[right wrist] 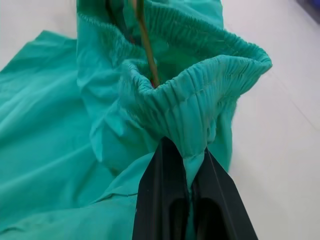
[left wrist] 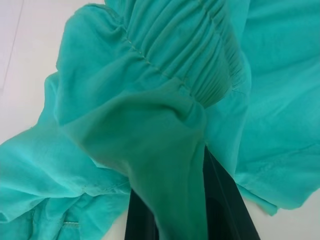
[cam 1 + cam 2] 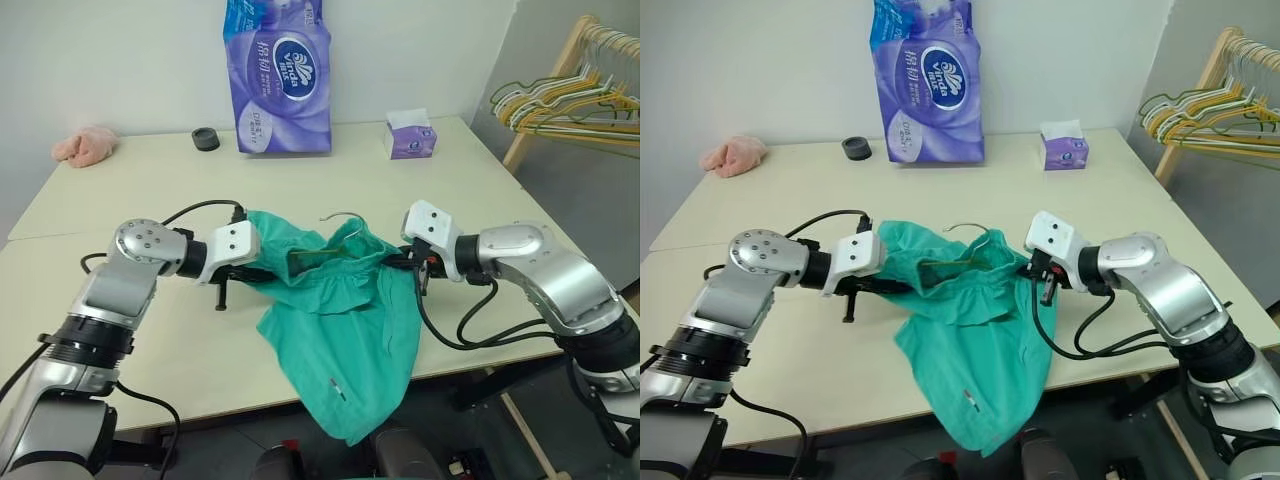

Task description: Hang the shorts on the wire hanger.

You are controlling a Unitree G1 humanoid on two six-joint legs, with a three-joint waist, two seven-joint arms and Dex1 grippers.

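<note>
The pale wooden desk [image 3: 500,200] lay beneath both claws. Between them hung the teal-green soft fabric shorts [image 3: 340,330], waistband stretched, legs drooping over the desk's near edge. The left claw [image 2: 200,200] was clamped shut on one side of the gathered waistband, the right claw [image 1: 192,185] shut on the other. The thin olive-gold wire hanger [image 3: 345,232] sat inside the waistband between them, hook poking out. Threading seemed underway; next, probably settling the waistband onto the wire's shoulders. Beyond the claws stood a purple tissue pack [image 3: 280,80], well clear.
</note>
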